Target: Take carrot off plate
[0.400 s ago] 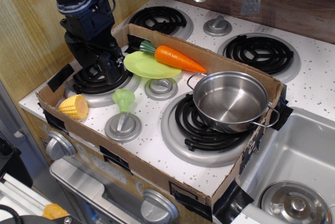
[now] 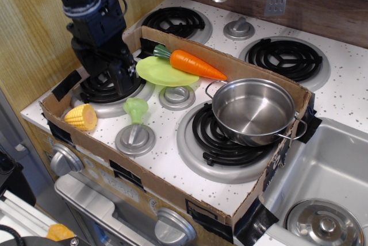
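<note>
The orange carrot (image 2: 195, 64) with its green stem end lies along the back edge of the light lime-green plate (image 2: 161, 72), its tip pointing right past the rim. The plate rests between the back-left burner and a stove knob. My black gripper (image 2: 122, 79) hangs low over the left burner (image 2: 109, 91), just left of the plate and apart from the carrot. Its fingers point down; I cannot tell whether they are open or shut. It holds nothing that I can see.
A steel pot (image 2: 253, 111) sits on the front right burner. A yellow corn cob (image 2: 81, 116) lies at front left, a pale green broccoli toy (image 2: 136, 108) by a knob. A cardboard wall (image 2: 190, 42) rims the stove area. A sink (image 2: 322, 183) is at right.
The gripper has stayed in place over the left burner. The carrot and the plate have not moved.
</note>
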You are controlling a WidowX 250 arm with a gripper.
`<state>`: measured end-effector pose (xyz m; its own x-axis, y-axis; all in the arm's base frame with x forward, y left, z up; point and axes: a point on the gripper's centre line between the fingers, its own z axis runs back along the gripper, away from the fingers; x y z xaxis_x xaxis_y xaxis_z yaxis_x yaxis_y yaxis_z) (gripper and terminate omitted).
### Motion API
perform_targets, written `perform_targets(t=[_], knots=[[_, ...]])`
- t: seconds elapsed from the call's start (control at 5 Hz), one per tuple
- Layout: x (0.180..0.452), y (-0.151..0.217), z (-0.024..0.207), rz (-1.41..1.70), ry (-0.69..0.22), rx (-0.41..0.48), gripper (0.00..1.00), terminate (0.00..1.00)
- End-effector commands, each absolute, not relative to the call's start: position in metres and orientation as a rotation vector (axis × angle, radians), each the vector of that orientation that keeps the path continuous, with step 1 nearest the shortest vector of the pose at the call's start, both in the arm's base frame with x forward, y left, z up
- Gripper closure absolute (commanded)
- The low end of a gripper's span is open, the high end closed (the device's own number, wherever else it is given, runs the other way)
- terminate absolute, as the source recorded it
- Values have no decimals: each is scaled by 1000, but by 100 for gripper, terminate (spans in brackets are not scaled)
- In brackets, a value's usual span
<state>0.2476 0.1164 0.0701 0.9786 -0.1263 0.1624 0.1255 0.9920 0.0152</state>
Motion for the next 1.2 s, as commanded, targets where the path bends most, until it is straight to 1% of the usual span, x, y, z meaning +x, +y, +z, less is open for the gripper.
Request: perform_targets(t=[0.0, 0.2, 0.4, 0.6, 0.8, 1.0], knots=[[272, 127, 85, -495, -140, 2, 0, 0], [289, 135, 89, -706, -157, -40, 0, 0], [304, 135, 88, -959, -218, -2, 0, 0], [319, 136, 90, -1210, -211, -12, 0, 0], [333, 134, 89, -1408, -208, 24, 0, 0], [345, 128, 84, -1458, -151, 56, 0, 0]])
